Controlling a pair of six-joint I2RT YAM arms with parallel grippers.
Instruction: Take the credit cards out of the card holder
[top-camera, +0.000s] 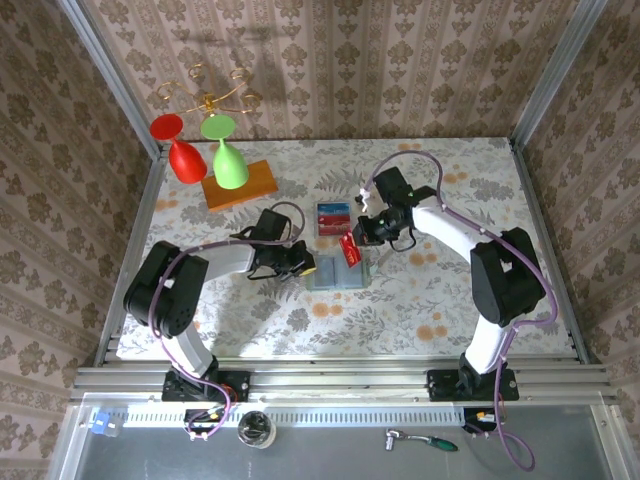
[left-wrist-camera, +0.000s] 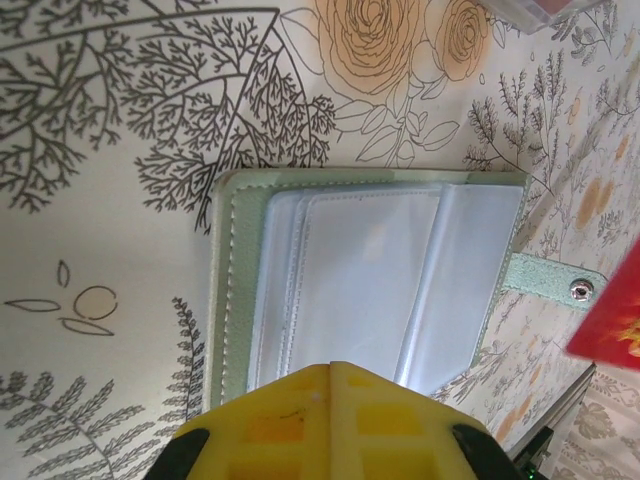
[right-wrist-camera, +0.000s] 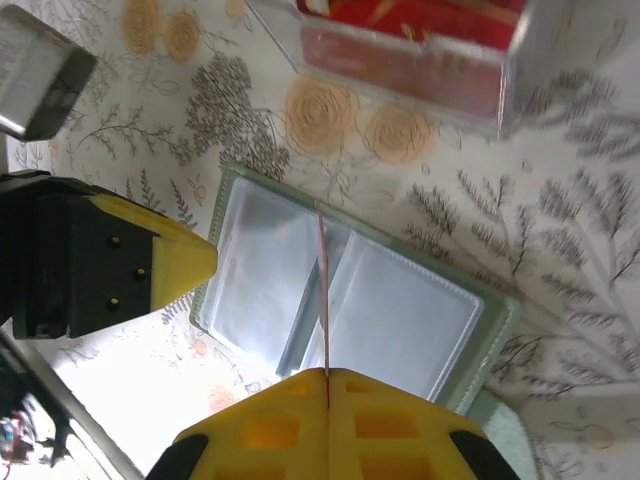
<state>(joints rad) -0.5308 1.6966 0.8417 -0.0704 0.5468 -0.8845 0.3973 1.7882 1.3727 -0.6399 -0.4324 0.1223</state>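
Top external: holding red card (top-camera: 350, 248) just above open card holder (top-camera: 335, 273) on table, right gripper (top-camera: 356, 239) clamped on it — left gripper (top-camera: 306, 265) shut on holder's edge. Seemingly near done — visible pockets empty, drop-off left.

Matt card holder (left-wrist-camera: 232, 290), glossy plastic pockets (left-wrist-camera: 370, 280), glossy red card (left-wrist-camera: 612, 322)

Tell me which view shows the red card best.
Top external: the red card, pinched by the right fingers, shows most of its face above the holder. The right wrist view has it edge-on, a thin line. The left wrist view catches one corner at the frame's edge.
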